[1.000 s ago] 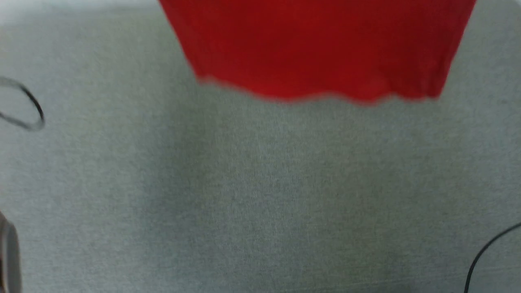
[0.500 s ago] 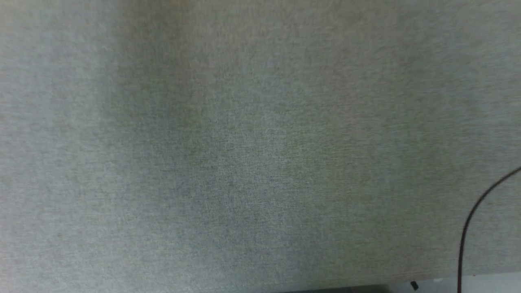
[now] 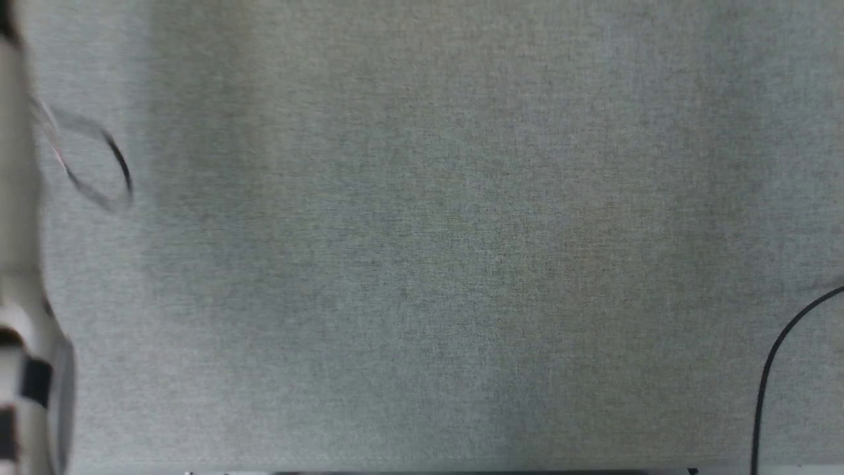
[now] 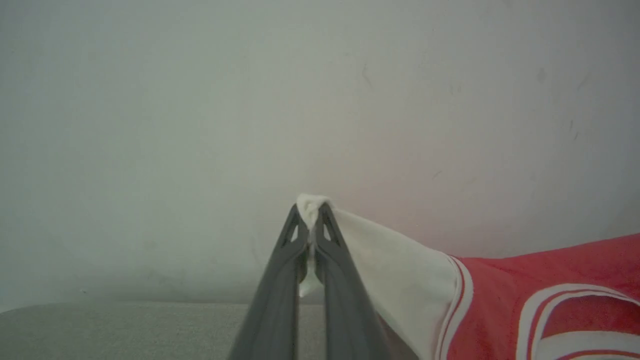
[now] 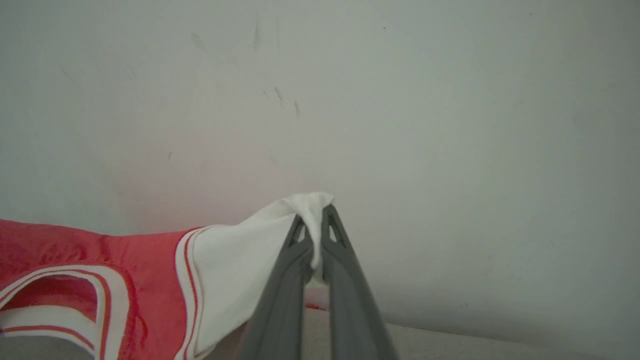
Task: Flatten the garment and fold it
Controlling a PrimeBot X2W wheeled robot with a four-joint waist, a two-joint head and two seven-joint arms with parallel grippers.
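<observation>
Because each pincer is clamped on a bunched tip of white sleeve, the garment point(image 4: 505, 295) hangs as a span between the two, lifted off the grey tabletop point(image 3: 422, 264) beneath them. The left pincer point(image 4: 311, 216) has its fingers pressed together on one sleeve point(image 4: 395, 270), and the cloth runs away to the right of its fingers, past the striped trim point(image 4: 457, 300) into the red body. The right pincer point(image 5: 313, 215) is closed the same way on the other sleeve point(image 5: 235, 255), with the red body trailing off to the left of its fingers. Beyond both sets of fingertips stands a pale wall point(image 4: 200, 100).

The shirt looks light and wholly limp. It sags between the grips and puckers where it is nipped, so it should drape and slide, not hold a shape. The knit seems thin and a little smooth, and a small pinch of sleeve could slip out under a hard tug. I judge the sleeve ends a fair hold for stretching it wide and laying it flat. For folding, grips at the shoulder seams or the hem corners would probably control the body better. How much cloth hangs below the pincers cannot be told.
</observation>
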